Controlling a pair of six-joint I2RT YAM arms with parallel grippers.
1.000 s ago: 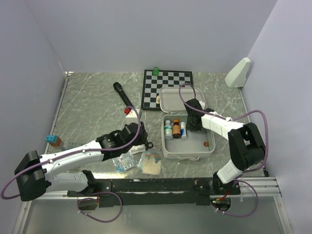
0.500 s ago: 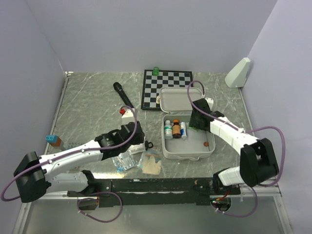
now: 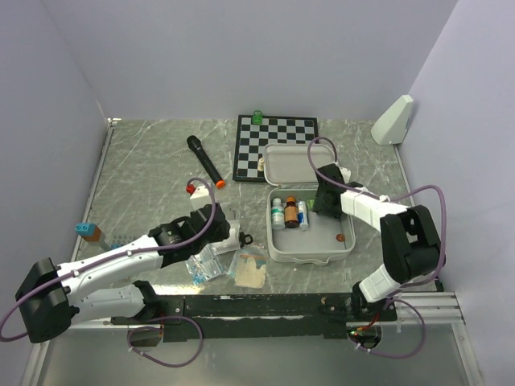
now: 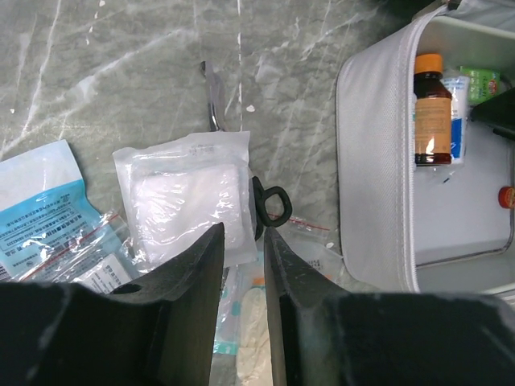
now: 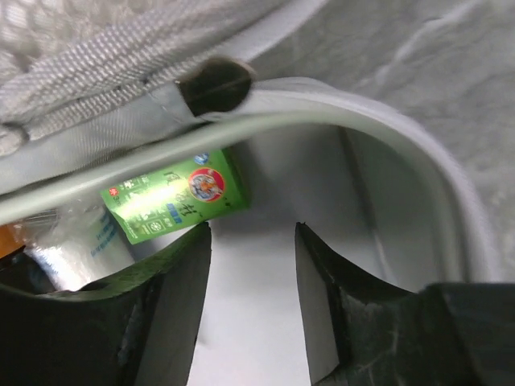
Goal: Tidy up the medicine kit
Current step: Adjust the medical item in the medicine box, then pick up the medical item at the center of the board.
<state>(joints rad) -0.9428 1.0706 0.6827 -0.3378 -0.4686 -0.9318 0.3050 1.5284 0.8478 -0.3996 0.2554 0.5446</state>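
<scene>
- Grey-white textured cloth covers the medicine kit (image 3: 311, 256), which lies open right of centre on the marbled table (image 3: 153, 161), its lid (image 3: 288, 165) folded back toward the chessboard (image 3: 278, 133).
- A light, fairly stiff shell is judged, with a hinge that lets the lid swing freely; the weight is probably mostly in the contents.
- The tray's raised wall or the lid's free edge is judged the best place to take hold, since the broad faces offer nothing to pinch.
- Loose in the tray's far end are a brown bottle (image 3: 290, 212) and a green box (image 5: 173, 197), which could shift if the kit were tipped.
- The right gripper (image 5: 251, 235) is reached into the tray's far right corner, jaws parted with nothing between them; the green box lies just beyond its tips, untouched.
- The left gripper (image 4: 243, 235) is held over the table left of the kit, its jaws a narrow gap apart at the corner of a white gauze packet (image 4: 189, 197); that corner is not pinched.
</scene>
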